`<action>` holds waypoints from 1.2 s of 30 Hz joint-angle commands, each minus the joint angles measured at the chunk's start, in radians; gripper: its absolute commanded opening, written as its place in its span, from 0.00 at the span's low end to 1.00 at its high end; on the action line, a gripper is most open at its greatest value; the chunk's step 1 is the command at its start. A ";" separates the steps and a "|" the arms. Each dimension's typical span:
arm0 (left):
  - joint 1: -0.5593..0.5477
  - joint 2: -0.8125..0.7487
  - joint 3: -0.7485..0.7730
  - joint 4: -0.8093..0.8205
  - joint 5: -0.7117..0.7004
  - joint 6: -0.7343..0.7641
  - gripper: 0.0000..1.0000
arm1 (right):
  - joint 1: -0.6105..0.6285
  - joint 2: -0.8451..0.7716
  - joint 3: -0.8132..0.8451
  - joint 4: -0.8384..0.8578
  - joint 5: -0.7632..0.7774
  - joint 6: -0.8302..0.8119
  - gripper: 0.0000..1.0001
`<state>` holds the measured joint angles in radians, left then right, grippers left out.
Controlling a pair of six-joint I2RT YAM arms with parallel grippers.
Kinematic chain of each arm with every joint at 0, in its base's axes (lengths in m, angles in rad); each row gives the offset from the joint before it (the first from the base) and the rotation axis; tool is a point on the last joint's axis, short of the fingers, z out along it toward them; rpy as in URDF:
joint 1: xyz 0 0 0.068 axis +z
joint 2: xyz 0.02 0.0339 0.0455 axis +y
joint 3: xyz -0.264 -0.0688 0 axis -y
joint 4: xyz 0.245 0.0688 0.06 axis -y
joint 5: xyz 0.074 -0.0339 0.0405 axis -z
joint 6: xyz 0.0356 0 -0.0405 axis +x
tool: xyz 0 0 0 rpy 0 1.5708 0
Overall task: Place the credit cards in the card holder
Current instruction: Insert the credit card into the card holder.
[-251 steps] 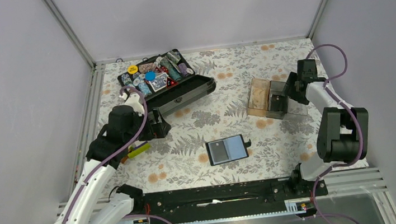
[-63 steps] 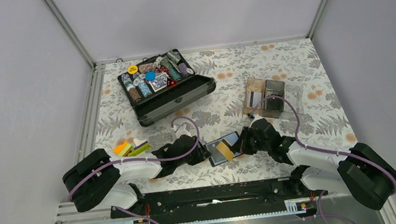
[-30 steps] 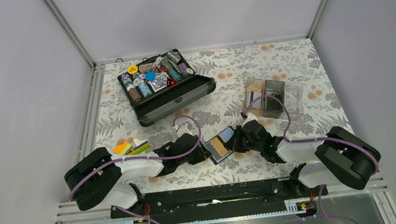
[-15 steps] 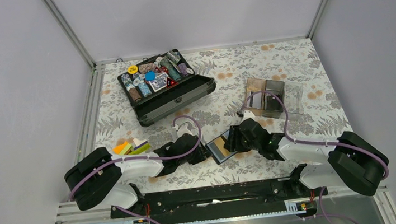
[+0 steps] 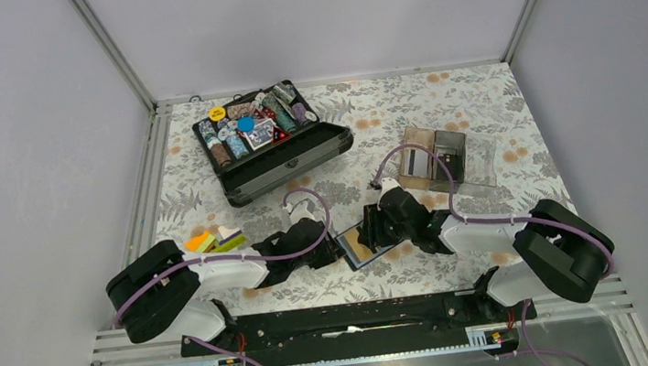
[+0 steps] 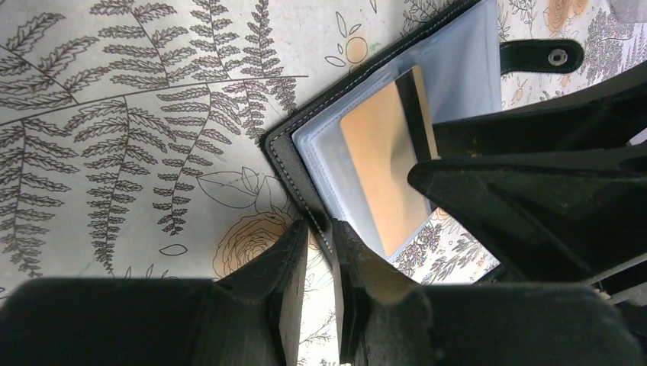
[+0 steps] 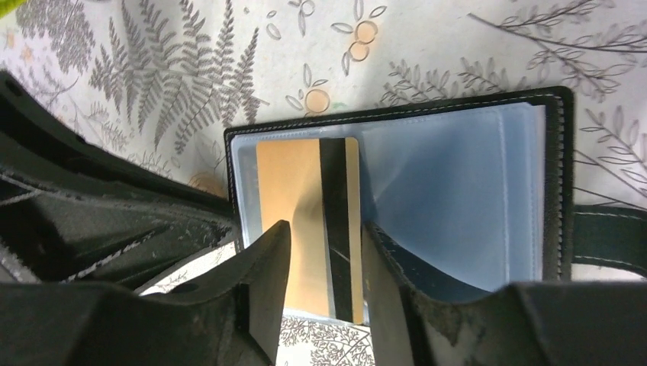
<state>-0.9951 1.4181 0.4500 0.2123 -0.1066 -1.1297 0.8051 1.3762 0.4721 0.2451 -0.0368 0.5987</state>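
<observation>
- holder (image 7: pixel 450 191) is lying open on the table (image 7: pixel 458 46), with a tan card (image 7: pixel 294 198) sitting in a clear pocket.
- left claw (image 6: pixel 320 229) is pinching the holder's edge.
- right claw (image 7: pixel 324 229) is hovering over the card, fingers slightly parted.

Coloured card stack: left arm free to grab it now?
Probably not yet. The left gripper is clamped on the edge of the wallet and would have to let go first. The card stack itself lies uncovered beside that arm.
</observation>
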 commanded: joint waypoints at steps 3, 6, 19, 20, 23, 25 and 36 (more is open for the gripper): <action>-0.003 0.022 0.012 -0.051 -0.031 0.028 0.20 | 0.009 0.015 -0.005 0.007 -0.161 -0.028 0.42; -0.002 0.021 0.010 -0.052 -0.032 0.029 0.19 | 0.010 0.019 -0.009 0.015 -0.203 -0.029 0.41; -0.003 -0.019 0.001 -0.045 -0.036 0.053 0.17 | 0.023 0.051 0.000 0.142 -0.302 -0.015 0.44; -0.002 -0.021 0.001 -0.045 -0.036 0.057 0.18 | 0.024 0.053 0.004 0.147 -0.307 -0.017 0.44; -0.001 -0.024 0.002 -0.047 -0.036 0.062 0.17 | 0.025 0.043 0.017 0.130 -0.297 -0.027 0.45; 0.002 -0.035 0.003 -0.059 -0.041 0.068 0.18 | 0.025 0.018 0.026 0.088 -0.268 -0.041 0.48; 0.061 -0.313 -0.003 -0.275 -0.081 0.176 0.67 | -0.006 -0.243 0.225 -0.473 0.136 -0.132 0.81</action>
<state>-0.9562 1.2243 0.4370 0.0353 -0.1429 -1.0233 0.8185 1.2121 0.5747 0.0120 -0.0914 0.5270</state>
